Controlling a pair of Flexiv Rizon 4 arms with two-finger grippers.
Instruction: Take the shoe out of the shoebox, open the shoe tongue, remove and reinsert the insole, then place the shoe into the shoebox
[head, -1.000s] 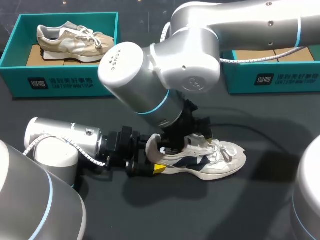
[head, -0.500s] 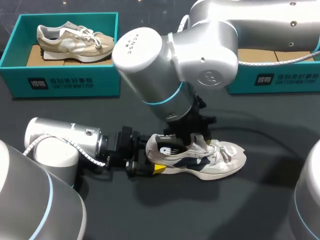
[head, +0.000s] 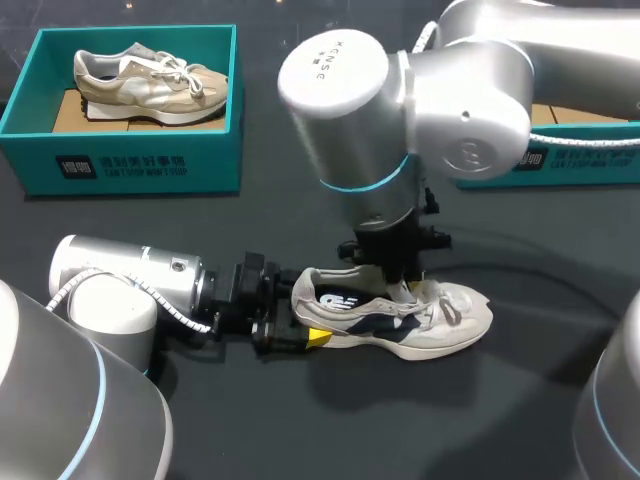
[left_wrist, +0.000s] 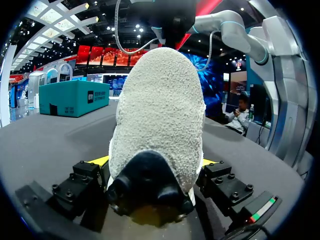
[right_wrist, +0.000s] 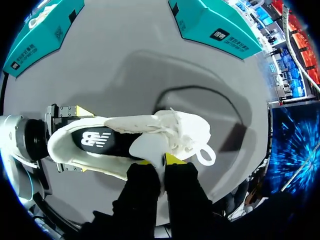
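Observation:
A white and navy shoe (head: 420, 325) lies on its sole on the dark table, toe to the right. Its black insole (head: 340, 300) shows in the opening. My left gripper (head: 300, 335) is open at table level, with the shoe's heel (left_wrist: 160, 115) between its wide-spread fingers. My right gripper (head: 402, 288) comes down from above and is shut on the shoe tongue (right_wrist: 149, 147), which stands up pinched between its yellow tips. The right wrist view shows the insole (right_wrist: 95, 138) behind the tongue and the laces ahead of the gripper (right_wrist: 159, 160).
A teal shoebox (head: 130, 165) at the back left holds a beige shoe (head: 150, 75). A second teal shoebox (head: 545, 160) stands at the back right, partly behind my right arm. A cable's shadow (head: 520, 265) runs over the table right of the shoe.
My right arm has swung more upright, and its fingers have shut on the tongue. The left arm and the shoe have stayed put.

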